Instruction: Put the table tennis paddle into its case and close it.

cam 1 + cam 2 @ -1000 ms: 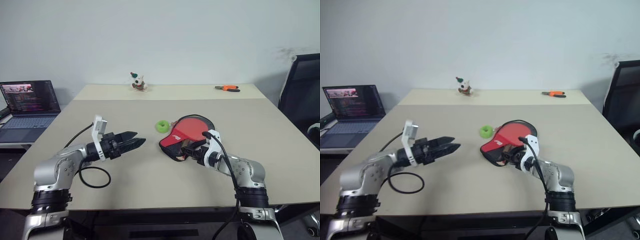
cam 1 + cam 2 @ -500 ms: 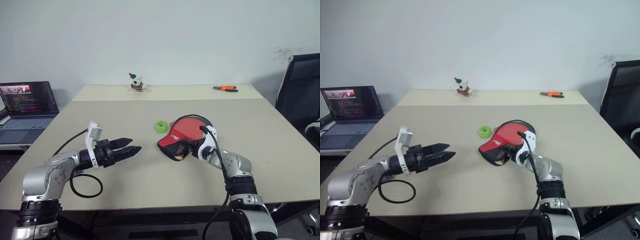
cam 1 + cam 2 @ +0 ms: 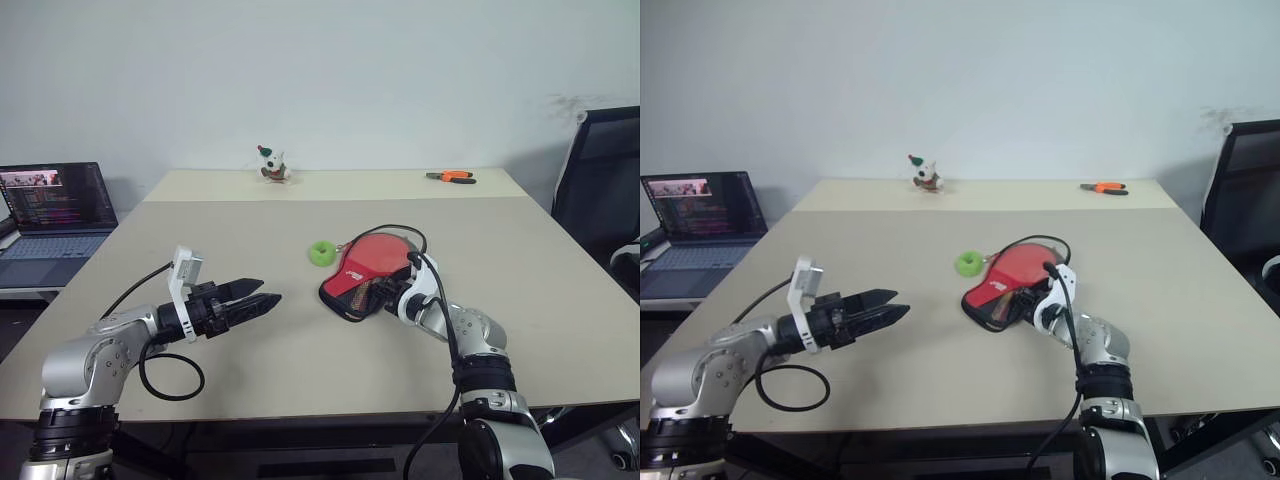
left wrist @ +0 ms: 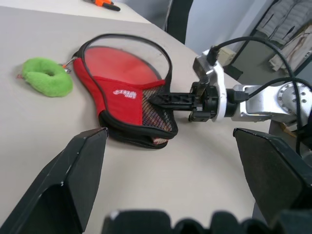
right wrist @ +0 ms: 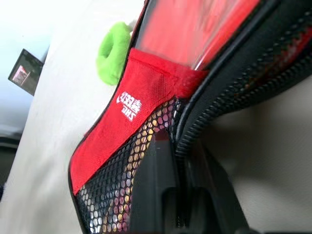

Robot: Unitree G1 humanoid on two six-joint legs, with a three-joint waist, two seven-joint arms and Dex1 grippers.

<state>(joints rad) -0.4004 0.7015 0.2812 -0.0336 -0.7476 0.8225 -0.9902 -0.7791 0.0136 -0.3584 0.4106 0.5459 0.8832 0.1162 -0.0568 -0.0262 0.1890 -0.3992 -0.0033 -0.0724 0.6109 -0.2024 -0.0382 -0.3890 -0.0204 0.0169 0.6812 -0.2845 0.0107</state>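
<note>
The case [image 3: 358, 272] lies a little right of the table's middle, with its red panel, white lettering and black mesh facing up. Its black zipper rim [image 4: 127, 40] stands open around the round end. Inside that rim shows the red face of the table tennis paddle [image 4: 119, 62]; its handle is hidden under the mesh. My right gripper [image 3: 376, 297] is shut on the case's zipper edge [image 5: 181, 127] at the mesh end. My left gripper [image 3: 262, 297] hovers open over the table, well left of the case and pointing at it. A fuzzy green tag [image 3: 321, 252] lies by the case's far left side.
An open laptop [image 3: 55, 200] stands on a side desk at the far left. A small toy figure [image 3: 270, 165] and orange pliers [image 3: 452, 177] lie along the table's far edge. A black chair [image 3: 600, 170] stands at the right.
My right gripper has reached slightly forward and shut on the case's zipper edge. The left gripper has stayed open but drawn back a little. The camera shifted a little.
</note>
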